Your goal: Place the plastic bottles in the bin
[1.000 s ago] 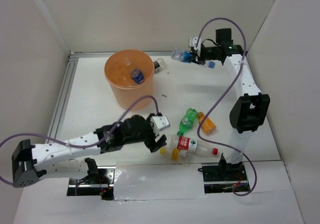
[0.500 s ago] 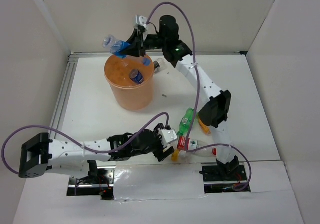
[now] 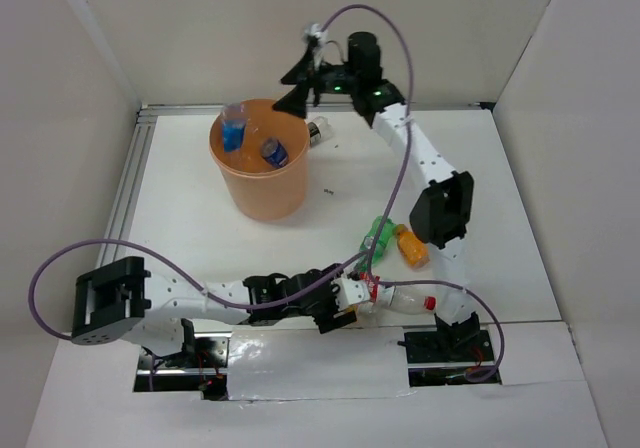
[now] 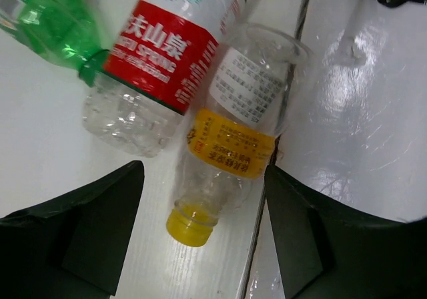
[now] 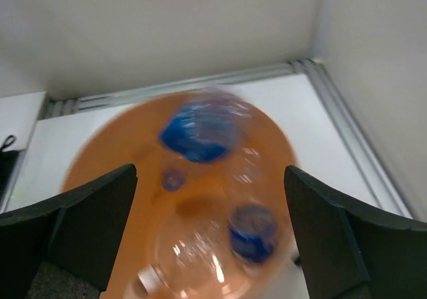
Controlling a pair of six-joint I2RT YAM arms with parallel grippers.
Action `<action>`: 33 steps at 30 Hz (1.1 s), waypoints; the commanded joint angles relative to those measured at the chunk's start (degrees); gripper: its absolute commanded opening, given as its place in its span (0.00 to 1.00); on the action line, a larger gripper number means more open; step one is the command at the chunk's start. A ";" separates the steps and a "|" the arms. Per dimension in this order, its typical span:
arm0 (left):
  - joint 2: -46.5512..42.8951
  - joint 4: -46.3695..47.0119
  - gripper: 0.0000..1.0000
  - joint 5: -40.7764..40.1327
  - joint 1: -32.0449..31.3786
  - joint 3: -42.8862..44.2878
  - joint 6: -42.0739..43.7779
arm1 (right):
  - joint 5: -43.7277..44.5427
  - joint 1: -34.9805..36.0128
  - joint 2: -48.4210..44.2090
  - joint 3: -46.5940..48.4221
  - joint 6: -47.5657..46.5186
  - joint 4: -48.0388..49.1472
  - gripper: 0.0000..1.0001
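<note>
Blue-label bottle (image 3: 234, 128) tumbles into the far-left bin (image 3: 262, 193) under the spread right claw (image 3: 295, 90); left claw (image 4: 203, 227), spread round the near yellow bottle (image 4: 230, 139), may snag the touching red-label bottle (image 4: 167, 52) too.

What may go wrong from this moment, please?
1. The left end effector is open over the yellow-capped bottle, but the red-label bottle lies against it; a closing finger may nudge both.
2. The blue-label bottle, blurred below the open right end effector, is near the bin rim and might bounce out.
</note>
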 commanded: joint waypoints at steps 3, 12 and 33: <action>6.44 5.59 0.83 5.81 -0.87 2.57 4.51 | -4.78 -14.95 -12.81 -10.11 -9.34 -13.65 0.90; 13.57 6.23 0.31 6.52 -1.40 3.80 4.26 | 3.53 -27.60 -31.07 -39.46 -26.87 -33.72 0.81; -17.55 1.98 0.00 -10.72 29.86 18.64 -2.86 | 26.85 -35.18 -44.12 -73.06 -29.33 -34.77 0.99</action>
